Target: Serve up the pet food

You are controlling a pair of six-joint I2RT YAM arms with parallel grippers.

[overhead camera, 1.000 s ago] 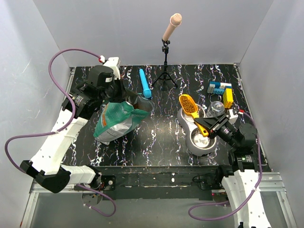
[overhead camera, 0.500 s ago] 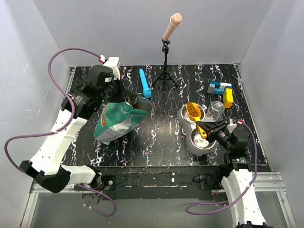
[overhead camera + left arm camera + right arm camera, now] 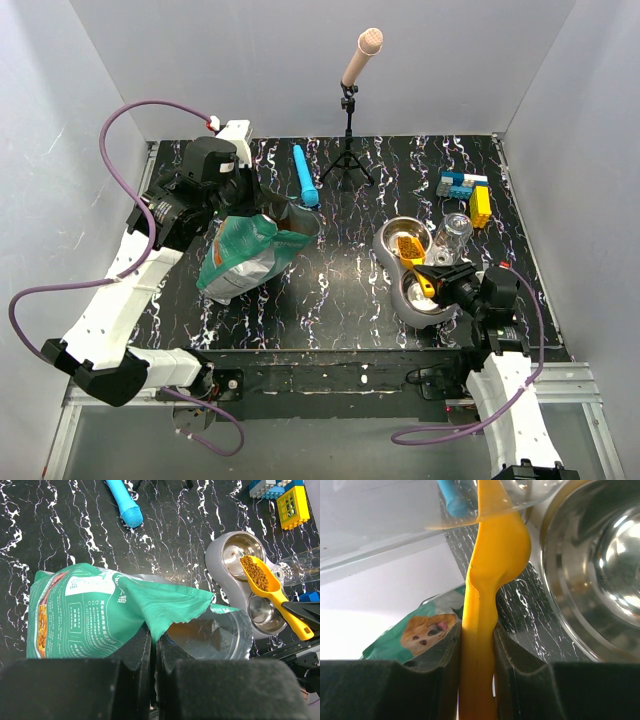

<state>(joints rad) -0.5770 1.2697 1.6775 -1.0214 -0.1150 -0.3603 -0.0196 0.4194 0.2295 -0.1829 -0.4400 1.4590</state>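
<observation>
From above, the left jaws are pinched shut on the top edge of the green foil pet-food bag on the black marbled desk. The right jaws clamp the handle of the yellow plastic scoop, whose head is over the far bowl of the grey double-bowl feeder.

The left wrist view shows brown kibble in the scoop.

In the right wrist view, the scoop handle is squeezed between the jaws.

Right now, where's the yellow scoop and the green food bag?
yellow scoop (image 3: pixel 274 591): left wrist view, where bowl meets handle.
green food bag (image 3: pixel 245 258): top view, its front panel.
</observation>
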